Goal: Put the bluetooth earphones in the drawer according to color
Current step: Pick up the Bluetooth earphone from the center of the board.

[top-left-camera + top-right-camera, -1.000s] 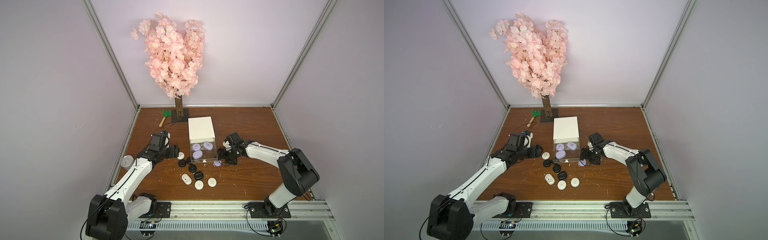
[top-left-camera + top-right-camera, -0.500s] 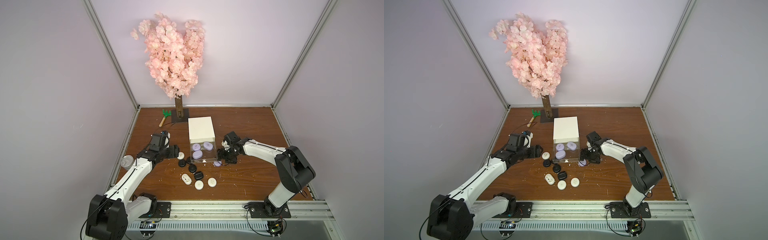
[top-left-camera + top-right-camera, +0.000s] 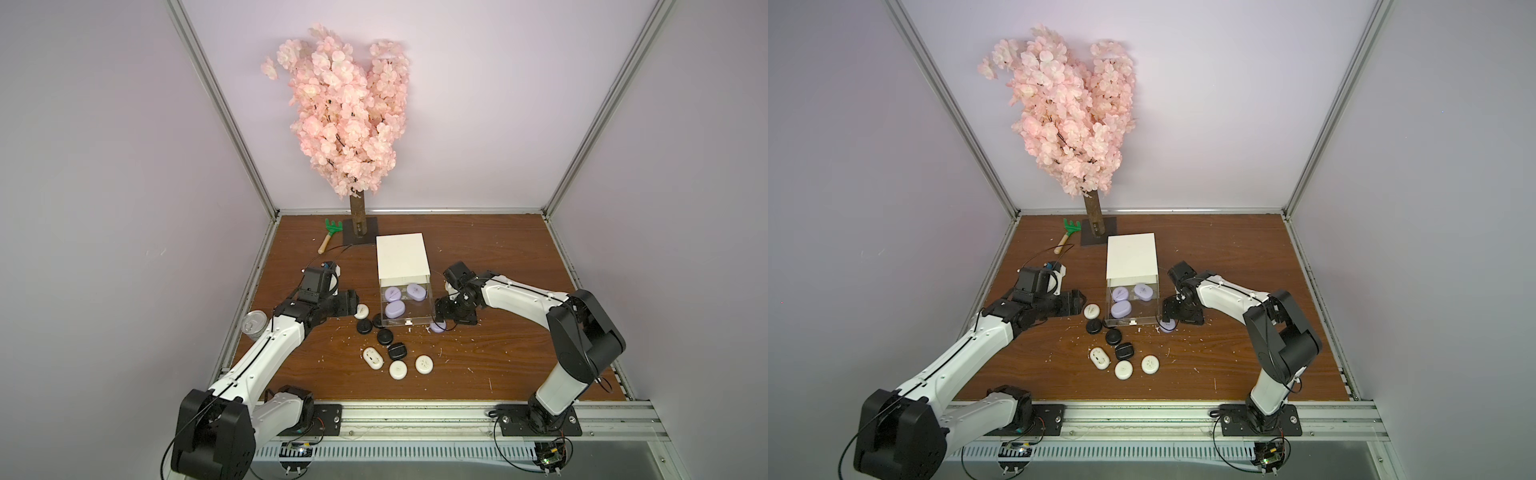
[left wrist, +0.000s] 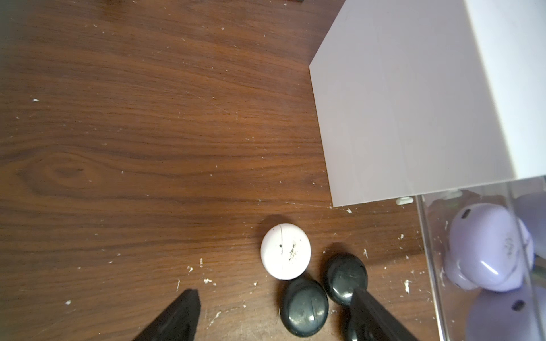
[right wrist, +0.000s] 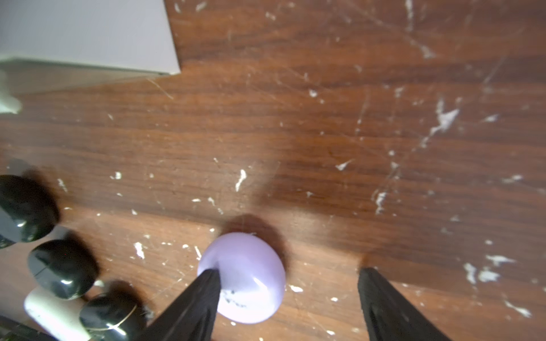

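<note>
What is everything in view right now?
lavender cases: three, lavender, in the pulled-out drawer
loose lavender case: one, lavender, table, beside drawer front
white cases: four, white, table, three before drawer, one near left arm
black cases: four, black, table, clustered by drawer front
cabinet: one, white, table centre
blossom tree: one, pink, table back
rake: one, green, beside tree
tin can: one, silver, table, near left edge
left arm: one, white-black, jaws open near a white case
right arm: one, white-black, jaws open at loose lavender case
</note>
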Robot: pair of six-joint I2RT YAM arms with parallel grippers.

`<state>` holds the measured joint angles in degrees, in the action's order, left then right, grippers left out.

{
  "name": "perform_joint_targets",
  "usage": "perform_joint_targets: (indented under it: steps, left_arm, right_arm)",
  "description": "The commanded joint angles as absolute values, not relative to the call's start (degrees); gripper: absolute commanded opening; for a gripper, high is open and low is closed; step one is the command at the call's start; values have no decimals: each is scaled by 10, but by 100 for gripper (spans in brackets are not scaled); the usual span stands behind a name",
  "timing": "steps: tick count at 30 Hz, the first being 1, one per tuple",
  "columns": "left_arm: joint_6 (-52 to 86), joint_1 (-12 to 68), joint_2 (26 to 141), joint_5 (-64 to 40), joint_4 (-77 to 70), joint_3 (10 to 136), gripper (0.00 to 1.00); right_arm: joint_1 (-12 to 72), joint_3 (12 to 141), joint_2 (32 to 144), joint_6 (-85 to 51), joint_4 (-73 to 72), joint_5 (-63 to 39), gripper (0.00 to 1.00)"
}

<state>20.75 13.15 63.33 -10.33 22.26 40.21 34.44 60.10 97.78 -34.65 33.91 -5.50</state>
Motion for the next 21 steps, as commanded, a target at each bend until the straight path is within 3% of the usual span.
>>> perform_joint_targets:
  steps: [1, 9, 21]
  left_arm:
    - [201, 127, 625, -108, 224, 398, 84]
    - [201, 127, 625, -107, 224, 398, 84]
    - [201, 127, 623, -107, 223, 398, 85]
  right_arm:
    - [340, 593, 994, -330, 421, 46, 80]
    - [336, 586, 977, -327, 447, 80, 81]
    - [353, 590, 935, -322, 384, -50, 81]
